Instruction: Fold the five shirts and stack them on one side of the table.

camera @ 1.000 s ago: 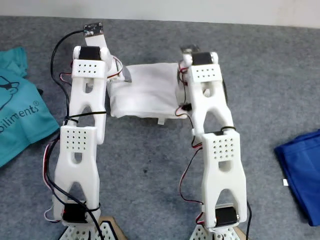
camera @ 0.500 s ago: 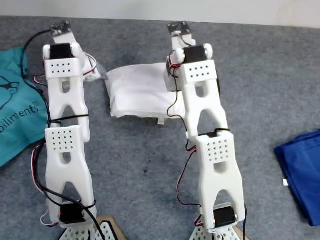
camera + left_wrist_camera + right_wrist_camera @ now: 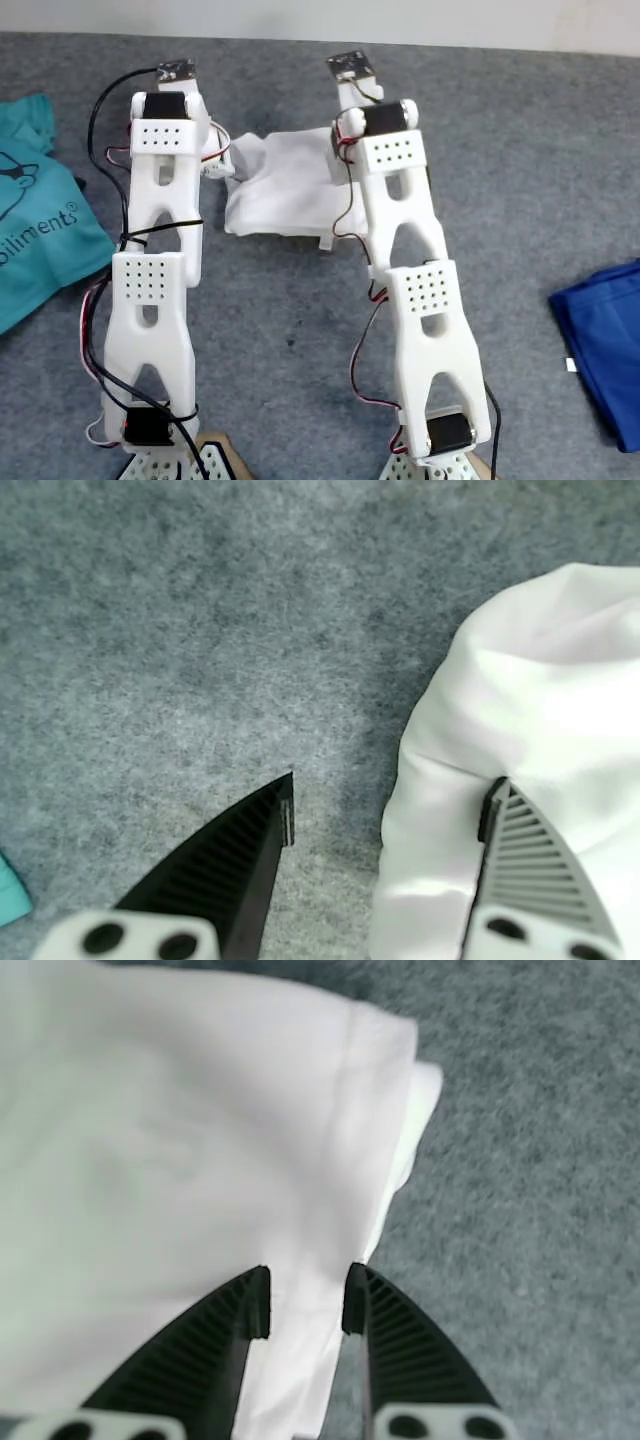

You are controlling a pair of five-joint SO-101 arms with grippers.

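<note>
High view: a folded white cloth shirt (image 3: 285, 190) is lying mid-desk near the far edge of the grey felt desk (image 3: 300, 330), between your two arms. Your left gripper (image 3: 392, 790) is spreading its jaws wide, one jaw over the shirt's left border, the other over bare felt. Your right gripper (image 3: 306, 1280) is showing a narrow gap over the shirt's right hem; can't tell if it's pinching cloth. A teal printed shirt (image 3: 40, 230) is lying at the left edge and a dark blue shirt (image 3: 605, 340) at the right edge.
</note>
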